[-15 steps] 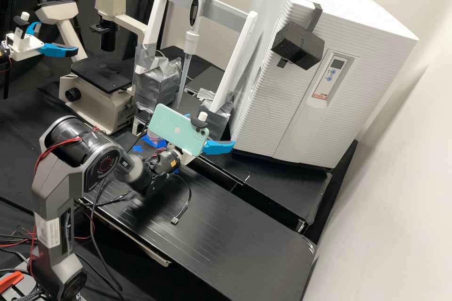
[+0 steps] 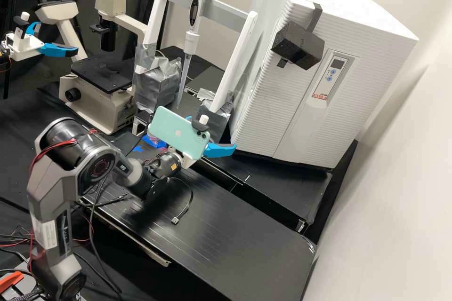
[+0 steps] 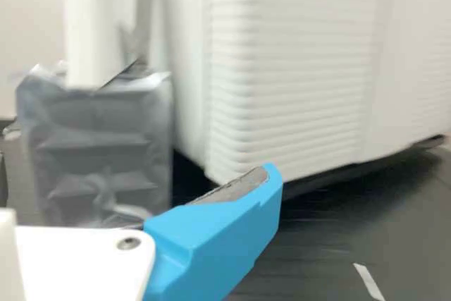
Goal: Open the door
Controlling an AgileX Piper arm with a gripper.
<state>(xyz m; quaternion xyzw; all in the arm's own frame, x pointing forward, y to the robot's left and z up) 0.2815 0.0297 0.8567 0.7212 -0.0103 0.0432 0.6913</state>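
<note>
The cabinet door [image 2: 268, 108] is white and finely ribbed, with a dark foam block [image 2: 297, 46] fixed across its upper part. It stands upright and shut, flush in the front of the white cabinet [image 2: 343, 4].

Bright blue angular finger with a grey pad [image 3: 211, 234], white ridged box-shaped cabinet [image 3: 303, 68] behind it, silver-grey tape-wrapped block [image 3: 99, 146] beside the cabinet, dark bench surface [image 3: 317, 259] below

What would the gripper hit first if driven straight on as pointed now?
Likely the silver-wrapped stand foot or the lower edge of the white cabinet beside it; depth ahead of the gripper is too unclear to say which.
</note>
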